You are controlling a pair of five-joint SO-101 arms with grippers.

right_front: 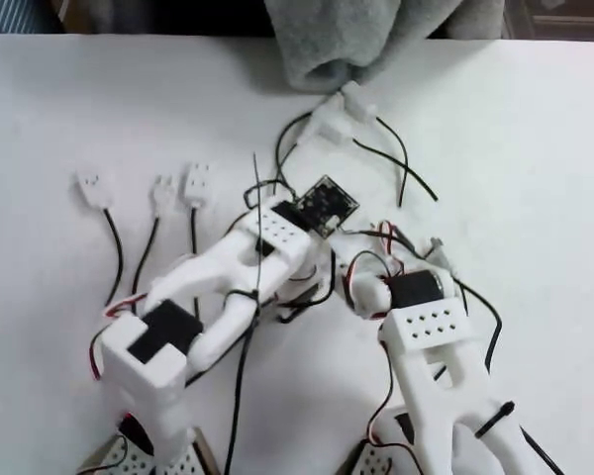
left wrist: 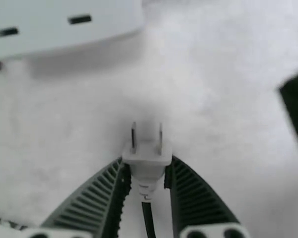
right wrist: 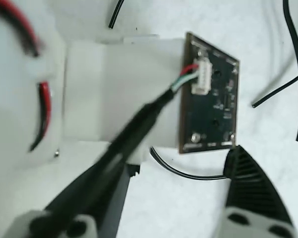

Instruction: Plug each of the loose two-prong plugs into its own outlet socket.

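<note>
My left gripper (left wrist: 146, 166) is shut on a white two-prong plug (left wrist: 146, 151), prongs pointing away, its black cord running back between the fingers. Just beyond it lies a white outlet socket block (left wrist: 64, 25) with dark slots, a gap of bare table between the two. In the high view the left arm's wrist (right_front: 277, 233) sits at the table's middle, with its gripper hidden under it. Three loose white plugs (right_front: 163, 193) on black cords lie to its left. My right gripper (right wrist: 184, 163) stands open beside the left arm's camera board (right wrist: 211, 94).
Two white corded pieces (right_front: 337, 111) lie at the back centre near a grey cloth (right_front: 337, 40). Loose black cords (right_front: 406, 168) curl around both arms. The right arm (right_front: 426, 322) stands close to the left arm's wrist.
</note>
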